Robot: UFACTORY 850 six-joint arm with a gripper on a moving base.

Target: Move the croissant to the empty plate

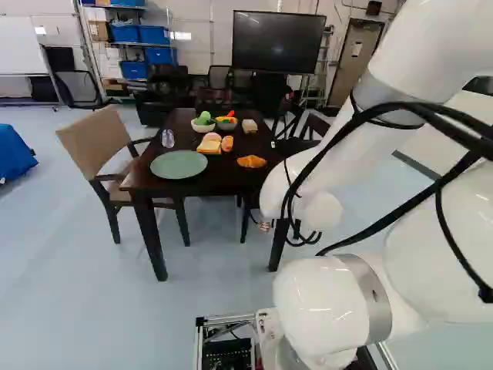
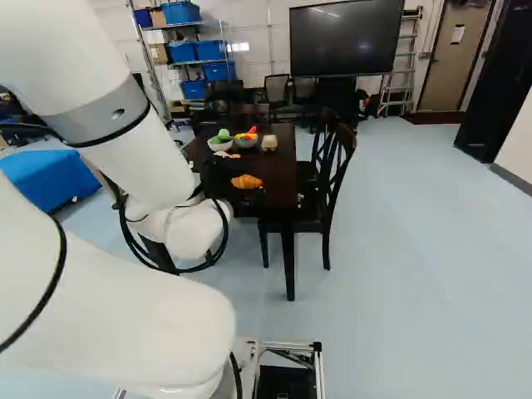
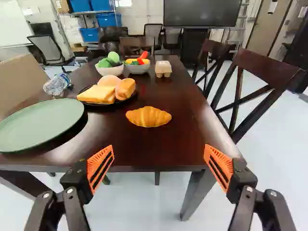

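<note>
Wrist view, golden croissant [image 3: 148,117] on dark wooden table [image 3: 168,150], ahead of the gripper [image 3: 159,164], its fingers wide apart, holding nothing.

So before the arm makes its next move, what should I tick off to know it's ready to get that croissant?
1. Gripper open and holding nothing: ok.
2. Croissant in plain sight, lying on the table apart from the other food: ok.
3. Green plate bare, ready to take it: ok.
4. Croissant between the two fingers: not ok; it lies ahead of them, so the arm probably has to reach forward first.
5. Fingers high enough to pass over the table's near edge: ok.
</note>
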